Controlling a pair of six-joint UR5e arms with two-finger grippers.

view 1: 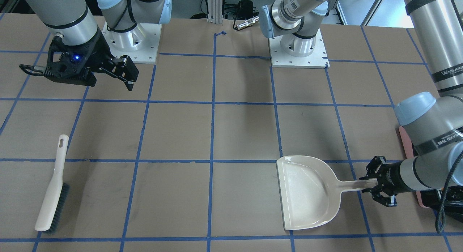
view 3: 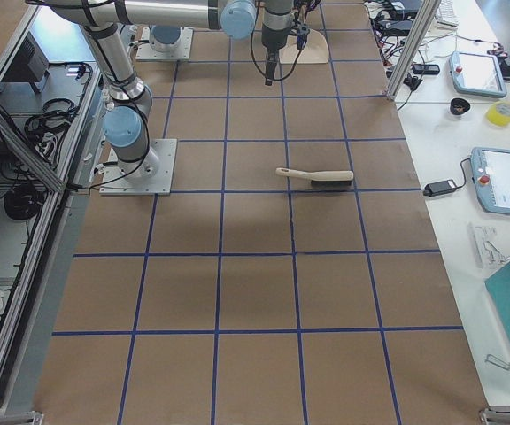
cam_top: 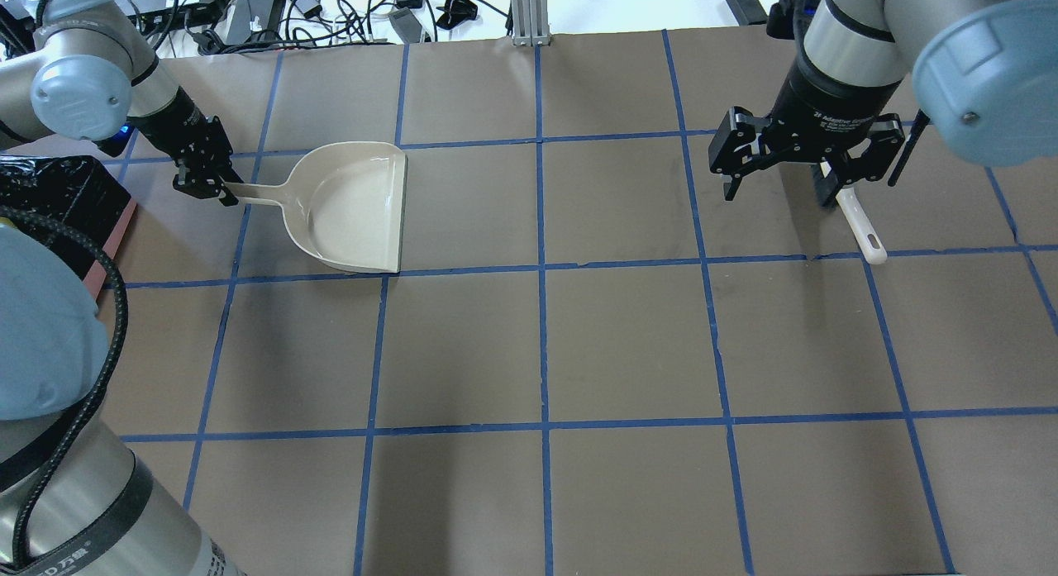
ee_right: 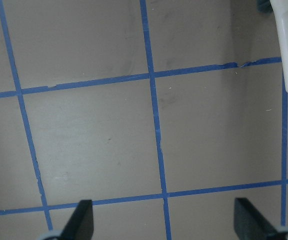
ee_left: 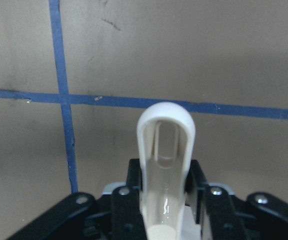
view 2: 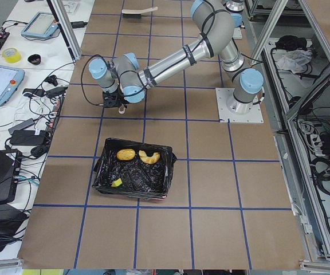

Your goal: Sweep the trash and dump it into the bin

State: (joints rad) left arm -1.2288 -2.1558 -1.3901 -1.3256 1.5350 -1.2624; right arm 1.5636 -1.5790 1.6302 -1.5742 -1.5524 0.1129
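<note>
1. my left gripper (view 1: 369,184) is clamped on the handle end of the dustpan (view 1: 307,194).
2. my right gripper (cam_top: 777,194) hangs above the table (cam_top: 628,336), jaws wide apart, holding nothing; the brush (view 1: 54,194) lies near it.
3. the trash (view 2: 125,154), all three pieces, lies in the bin (view 2: 168,172), near my left arm.

White-handled black-bristle brush (cam_top: 862,233) mostly hidden behind right gripper (cam_top: 779,192) overhead, pink-sided black-bag-lined bin (cam_top: 109,258) cut by left edge there, beige plastic dustpan (ee_left: 165,150) shows handle only in left wrist view, pan cropped.
</note>
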